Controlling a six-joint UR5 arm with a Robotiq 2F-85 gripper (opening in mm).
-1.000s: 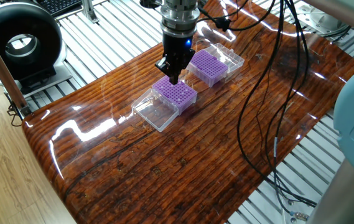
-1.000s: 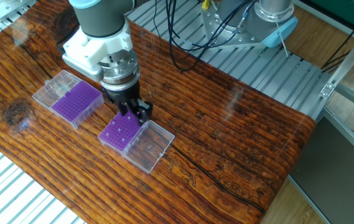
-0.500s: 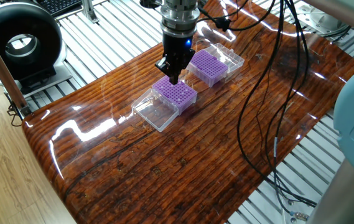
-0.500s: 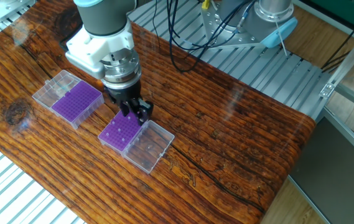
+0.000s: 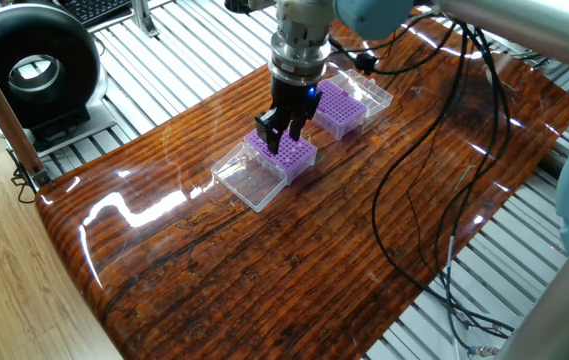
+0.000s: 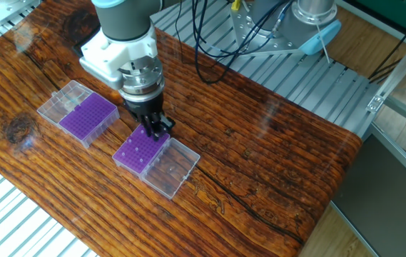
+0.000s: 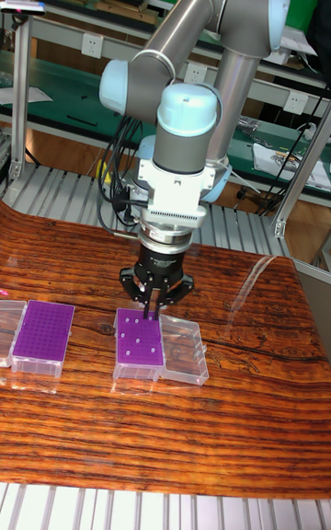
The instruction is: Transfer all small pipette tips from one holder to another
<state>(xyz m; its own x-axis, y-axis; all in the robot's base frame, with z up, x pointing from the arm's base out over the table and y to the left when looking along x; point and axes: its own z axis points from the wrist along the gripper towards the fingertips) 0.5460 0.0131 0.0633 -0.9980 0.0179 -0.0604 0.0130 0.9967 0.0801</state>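
Wood-grain table (image 6: 274, 157) carries two purple racks. Gripper (image 7: 152, 306) hangs directly over the near rack (image 7: 139, 344), fingers drawn close together; whether they pinch anything cannot be told. Small pipette tips (image 7: 138, 339) stand scattered in that rack. Second rack (image 7: 44, 334) sits well apart from it.

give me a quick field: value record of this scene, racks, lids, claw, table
surface: glossy dark wooden table
rack near claw: purple grid rack with a few pale dots on top, probably tips
its lid: clear plastic lid lying open beside it
second rack: purple grid rack, off to one side, apart from the first
its lid: clear hinged lid, open
claw: black two-finger claw pointing down over the near rack's edge
claw state: fingers close together; whether it holds a tip cannot be told
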